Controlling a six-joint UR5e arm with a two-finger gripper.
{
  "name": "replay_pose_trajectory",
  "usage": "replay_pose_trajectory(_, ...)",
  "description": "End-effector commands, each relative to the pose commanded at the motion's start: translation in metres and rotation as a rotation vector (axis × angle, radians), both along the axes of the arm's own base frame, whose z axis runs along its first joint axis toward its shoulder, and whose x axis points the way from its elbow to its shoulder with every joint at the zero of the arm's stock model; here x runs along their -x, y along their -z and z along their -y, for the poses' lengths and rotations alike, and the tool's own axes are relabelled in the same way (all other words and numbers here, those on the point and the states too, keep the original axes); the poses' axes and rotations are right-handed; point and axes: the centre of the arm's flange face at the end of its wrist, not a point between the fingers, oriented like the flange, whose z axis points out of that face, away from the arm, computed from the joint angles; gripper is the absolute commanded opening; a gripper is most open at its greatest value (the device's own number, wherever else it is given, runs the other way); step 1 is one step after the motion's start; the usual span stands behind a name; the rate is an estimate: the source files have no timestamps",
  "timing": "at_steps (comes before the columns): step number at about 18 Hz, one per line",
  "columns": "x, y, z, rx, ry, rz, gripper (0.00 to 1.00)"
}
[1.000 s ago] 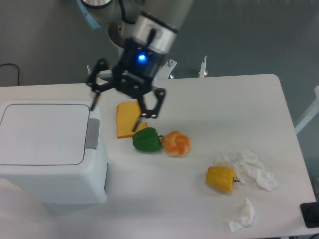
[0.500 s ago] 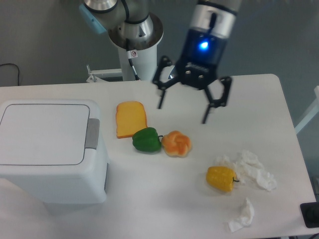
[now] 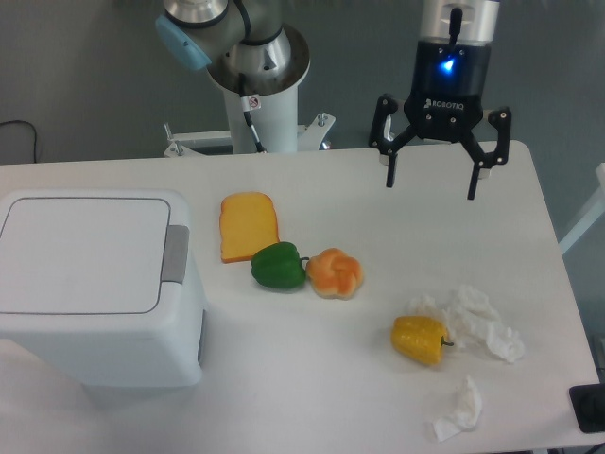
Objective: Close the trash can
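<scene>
The trash can (image 3: 95, 284) is a large white boxy bin at the table's left side. Its flat lid lies down flush on the body, with the grey latch strip (image 3: 174, 254) along its right edge. My gripper (image 3: 431, 180) hangs open above the far right part of the table, well away from the trash can, with nothing between its fingers.
A slice of orange bread (image 3: 249, 225), a green pepper (image 3: 279, 266) and an orange bun (image 3: 335, 272) lie in the middle. A yellow pepper (image 3: 419, 339) and crumpled white tissues (image 3: 482, 324) lie at the right front. The arm's base (image 3: 260, 66) stands behind the table.
The gripper has swung from beside the trash can's top right corner over to the far right of the table, staying open. The lid lies flat throughout.
</scene>
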Motion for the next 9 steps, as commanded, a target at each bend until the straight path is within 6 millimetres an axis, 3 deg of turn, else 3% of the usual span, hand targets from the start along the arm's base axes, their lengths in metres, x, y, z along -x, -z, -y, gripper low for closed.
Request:
replay_pose_trajectory(5, 0.005, 0.003, 0.019, 0.120, 0.130, -0.071, 1.00)
replay_pose_trajectory(9, 0.011, 0.007, 0.048, 0.278, 0.332, -0.147, 1.00)
